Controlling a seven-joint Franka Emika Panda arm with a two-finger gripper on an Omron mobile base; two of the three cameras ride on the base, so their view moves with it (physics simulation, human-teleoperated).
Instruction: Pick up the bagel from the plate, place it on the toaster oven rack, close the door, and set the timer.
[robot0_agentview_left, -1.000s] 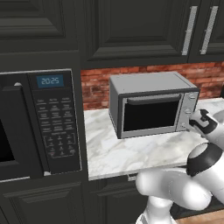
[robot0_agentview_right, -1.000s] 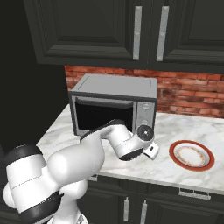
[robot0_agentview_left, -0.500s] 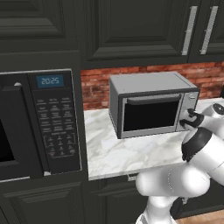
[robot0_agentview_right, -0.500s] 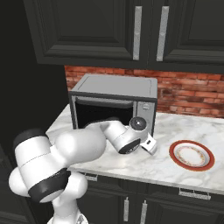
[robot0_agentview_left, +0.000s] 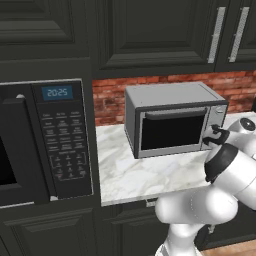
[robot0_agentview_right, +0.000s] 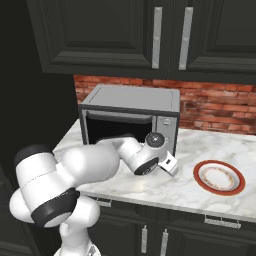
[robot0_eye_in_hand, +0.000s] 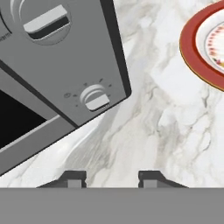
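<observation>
counter (robot0_agentview_right: 220, 150): white marble | wall (robot0_agentview_right: 220, 107): red brick | cabinets (robot0_agentview_left: 150, 35): dark | gripper (robot0_eye_in_hand: 109, 178): fingers part-open, empty

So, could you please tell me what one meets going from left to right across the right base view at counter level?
The toaster oven → the gripper → the plate.

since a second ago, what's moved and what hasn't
The arm has swung toward the toaster oven's knob panel, carrying the claw closer to the lowest knob, and the claw's fingers have narrowed, holding nothing. The oven door stays shut, and the plate stays put on the counter, with no bagel on it.
</observation>
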